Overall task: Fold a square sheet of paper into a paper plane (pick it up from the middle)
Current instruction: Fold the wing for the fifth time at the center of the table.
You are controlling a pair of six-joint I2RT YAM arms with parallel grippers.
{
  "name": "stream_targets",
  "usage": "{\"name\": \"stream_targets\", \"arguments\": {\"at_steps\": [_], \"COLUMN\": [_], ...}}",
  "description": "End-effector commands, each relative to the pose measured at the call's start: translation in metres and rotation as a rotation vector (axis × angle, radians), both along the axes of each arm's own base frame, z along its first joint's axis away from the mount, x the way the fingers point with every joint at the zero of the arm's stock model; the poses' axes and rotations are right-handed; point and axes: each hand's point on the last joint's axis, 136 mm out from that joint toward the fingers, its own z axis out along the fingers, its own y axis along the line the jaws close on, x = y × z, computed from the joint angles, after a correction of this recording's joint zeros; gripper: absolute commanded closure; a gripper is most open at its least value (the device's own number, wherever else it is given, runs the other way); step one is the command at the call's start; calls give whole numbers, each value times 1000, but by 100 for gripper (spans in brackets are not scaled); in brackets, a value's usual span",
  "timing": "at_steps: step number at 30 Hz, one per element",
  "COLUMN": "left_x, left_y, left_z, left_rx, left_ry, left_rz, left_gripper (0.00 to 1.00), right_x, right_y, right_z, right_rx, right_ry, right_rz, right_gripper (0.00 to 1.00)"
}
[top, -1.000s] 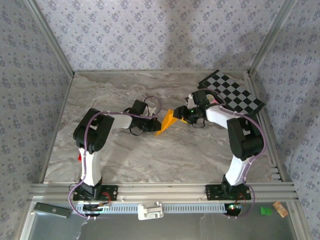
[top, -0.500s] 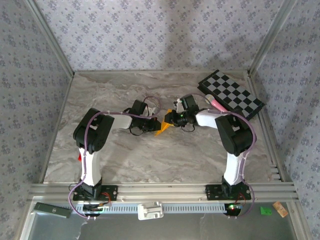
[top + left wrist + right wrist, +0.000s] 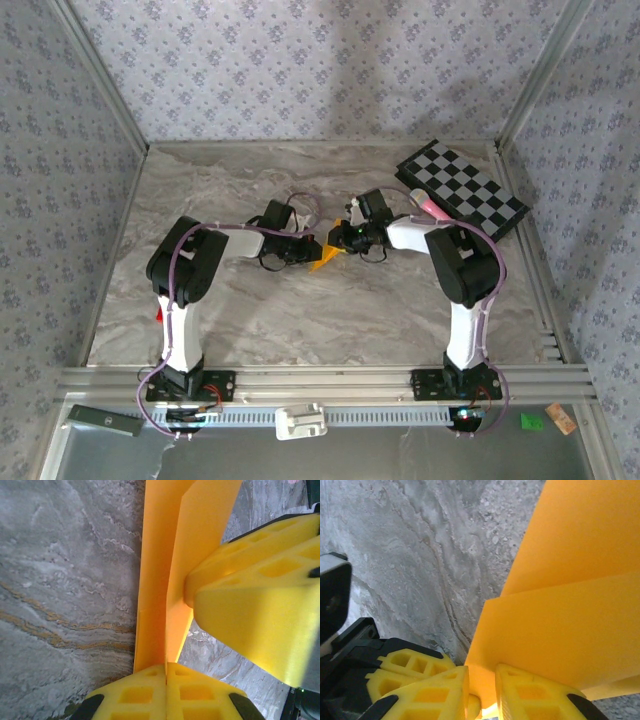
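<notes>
Paper (image 3: pixel 325 256), orange-yellow and partly folded, is sitting near the middle of the marble table (image 3: pixel 250 320), between your two arms. Your left gripper (image 3: pixel 166 672) is pinching its creased end, fingertips pressed together on it. Your right gripper (image 3: pixel 482 680) is meeting it from the opposite side and seems to be nipping a folded flap, though a thin slit is showing between its fingers (image 3: pixel 530 695). You are also seeing a checkered board (image 3: pixel 462 187) lying at the far right.

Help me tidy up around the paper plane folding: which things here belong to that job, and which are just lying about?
In the job: orange paper, left gripper, right gripper.
Lying about: checkered board, pink-tipped stick.
</notes>
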Motion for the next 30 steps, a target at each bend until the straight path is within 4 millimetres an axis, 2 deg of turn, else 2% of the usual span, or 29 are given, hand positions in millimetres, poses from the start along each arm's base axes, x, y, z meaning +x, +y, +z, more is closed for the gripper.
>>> {"name": "stream_targets", "arguments": {"at_steps": [1,7,15,21,27,28,30], "left_x": [-21,-22,-20,-18,-24,-26,-29], "left_y": [6,7,8,9,15,16,19], "left_z": [-32,-32,-27,-15,-3,-1,0], "left_rx": [58,65,78,90,114,116,121], "left_ry": [97,104,103,106,128,132,144], "left_rz": [-11,-12,2,15,30,31,35], "left_gripper": [93,92,91,88,85,85,84], "right_x": [-1,-3,-6,-9,-15,-6,-6], "right_y": [0,-2,-14,-20,-25,-19,-19], "right_z": [-12,-17,-30,-38,-49,-40,-40], "right_rx": [-37,-57,-129,-178,-215,-202,-203], "right_ry": [28,44,82,115,130,104,108], "right_rz": [10,14,-11,-24,8,10,11], "right_gripper": [78,78,78,79,79,79,79]}}
